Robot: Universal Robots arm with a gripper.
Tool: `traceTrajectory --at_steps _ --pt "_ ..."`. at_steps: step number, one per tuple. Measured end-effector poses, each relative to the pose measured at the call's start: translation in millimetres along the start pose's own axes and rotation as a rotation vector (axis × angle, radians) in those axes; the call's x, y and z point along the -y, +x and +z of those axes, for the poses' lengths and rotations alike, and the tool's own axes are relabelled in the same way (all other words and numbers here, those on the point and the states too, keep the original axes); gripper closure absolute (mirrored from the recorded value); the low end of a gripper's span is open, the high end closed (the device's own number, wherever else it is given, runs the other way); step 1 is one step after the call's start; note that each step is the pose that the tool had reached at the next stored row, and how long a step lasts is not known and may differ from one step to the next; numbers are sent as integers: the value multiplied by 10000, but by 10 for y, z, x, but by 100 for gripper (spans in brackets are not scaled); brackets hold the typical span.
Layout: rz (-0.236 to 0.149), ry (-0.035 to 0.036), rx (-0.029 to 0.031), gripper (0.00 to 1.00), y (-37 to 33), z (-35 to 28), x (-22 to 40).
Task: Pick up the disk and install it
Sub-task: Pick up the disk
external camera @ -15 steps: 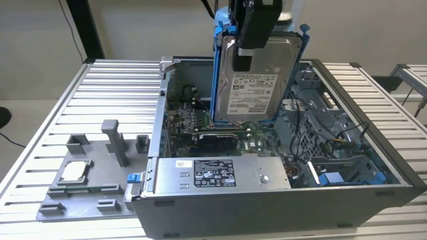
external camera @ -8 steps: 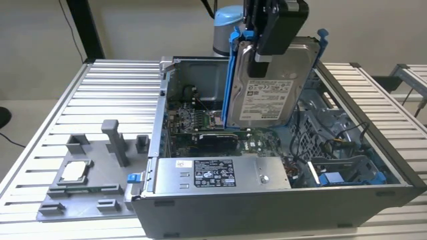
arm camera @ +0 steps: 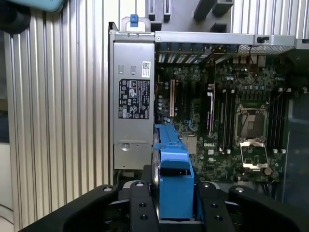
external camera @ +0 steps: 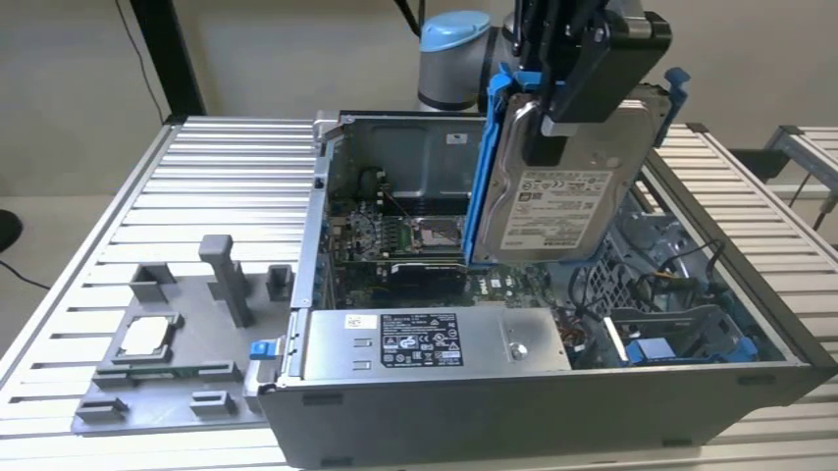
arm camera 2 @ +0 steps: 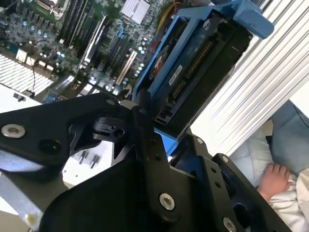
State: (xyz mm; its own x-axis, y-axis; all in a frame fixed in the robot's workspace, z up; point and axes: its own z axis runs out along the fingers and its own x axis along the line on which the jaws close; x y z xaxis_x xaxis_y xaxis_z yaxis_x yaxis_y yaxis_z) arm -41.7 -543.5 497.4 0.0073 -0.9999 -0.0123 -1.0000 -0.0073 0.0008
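Because the tool (external camera: pixel 572 98) is clamped on its upper end, the disk (external camera: pixel 556 196) hangs near upright, long axis vertical, over the open computer case (external camera: pixel 524 402). The blue-fitted bay (external camera: pixel 654 345) sits below it, toward the exterior view's right.

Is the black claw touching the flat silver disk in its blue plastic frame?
Touching. In the exterior view the claw clamps the disk's top edge, holding it aloft.
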Motion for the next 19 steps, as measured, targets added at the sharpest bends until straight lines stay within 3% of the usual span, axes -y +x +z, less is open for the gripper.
traceTrajectory --at_steps 19 --pt "-1 -13 0 100 311 -4 569"
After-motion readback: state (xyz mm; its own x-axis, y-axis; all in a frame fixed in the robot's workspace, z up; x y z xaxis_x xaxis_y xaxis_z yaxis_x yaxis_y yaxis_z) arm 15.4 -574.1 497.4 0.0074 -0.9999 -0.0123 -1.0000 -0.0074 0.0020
